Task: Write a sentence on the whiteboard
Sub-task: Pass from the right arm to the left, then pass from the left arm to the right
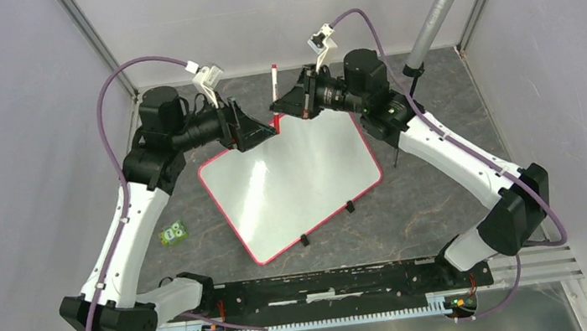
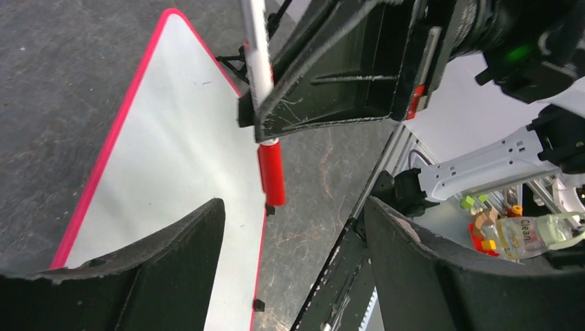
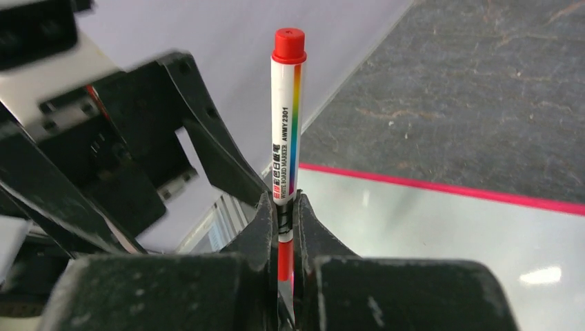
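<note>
right hand [image 3: 284,214] pinches upright marker [image 3: 285,124] at the whiteboard [image 3: 448,234] edge; left hand [image 2: 295,210] gapes wide.

— Operator, from above you couldn't see the whiteboard's [image 1: 293,191] far edge; the left gripper [image 1: 255,132] and right gripper [image 1: 277,113] covered it.
— And the green thing [image 1: 172,233] near the table's [image 1: 446,197] left edge?
— Too small for you to name. At the right wrist, your marker's [image 3: 286,124] lower end vanished between the fingers [image 3: 259,227].

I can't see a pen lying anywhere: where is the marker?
The marker stands upright in the shut right gripper, above the whiteboard's far edge at the top view's upper middle, the open left gripper just beside it.
</note>
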Robot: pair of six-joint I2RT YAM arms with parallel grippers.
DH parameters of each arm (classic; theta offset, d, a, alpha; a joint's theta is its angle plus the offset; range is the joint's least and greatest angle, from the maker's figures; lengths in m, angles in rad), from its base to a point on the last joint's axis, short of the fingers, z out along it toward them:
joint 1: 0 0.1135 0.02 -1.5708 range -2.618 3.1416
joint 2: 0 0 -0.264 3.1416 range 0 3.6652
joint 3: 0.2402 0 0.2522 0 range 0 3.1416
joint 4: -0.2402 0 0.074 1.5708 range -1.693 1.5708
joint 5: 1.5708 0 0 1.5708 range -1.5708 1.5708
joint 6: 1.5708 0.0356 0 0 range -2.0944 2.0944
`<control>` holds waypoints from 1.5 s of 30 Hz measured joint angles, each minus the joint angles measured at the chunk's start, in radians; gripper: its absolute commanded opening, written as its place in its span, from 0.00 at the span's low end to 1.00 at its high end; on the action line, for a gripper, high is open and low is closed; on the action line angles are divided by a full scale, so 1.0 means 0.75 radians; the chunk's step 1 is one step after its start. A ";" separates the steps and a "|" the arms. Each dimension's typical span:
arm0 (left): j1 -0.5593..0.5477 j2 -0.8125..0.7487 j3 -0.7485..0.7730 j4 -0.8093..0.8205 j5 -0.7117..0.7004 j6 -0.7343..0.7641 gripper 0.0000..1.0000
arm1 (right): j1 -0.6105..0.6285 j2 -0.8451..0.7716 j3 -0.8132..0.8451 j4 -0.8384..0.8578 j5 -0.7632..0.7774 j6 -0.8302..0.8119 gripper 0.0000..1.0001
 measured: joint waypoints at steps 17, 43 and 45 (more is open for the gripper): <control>-0.136 0.055 -0.049 0.114 -0.300 -0.002 0.03 | 0.113 0.036 0.141 -0.096 0.290 0.039 0.03; -0.123 -0.126 -0.024 -0.610 -0.222 1.057 0.02 | -0.017 -0.222 0.104 -0.472 -0.306 -0.934 0.84; -0.134 -0.128 -0.018 -0.653 -0.223 1.142 0.03 | -0.017 -0.222 0.059 -0.435 -0.404 -0.883 0.82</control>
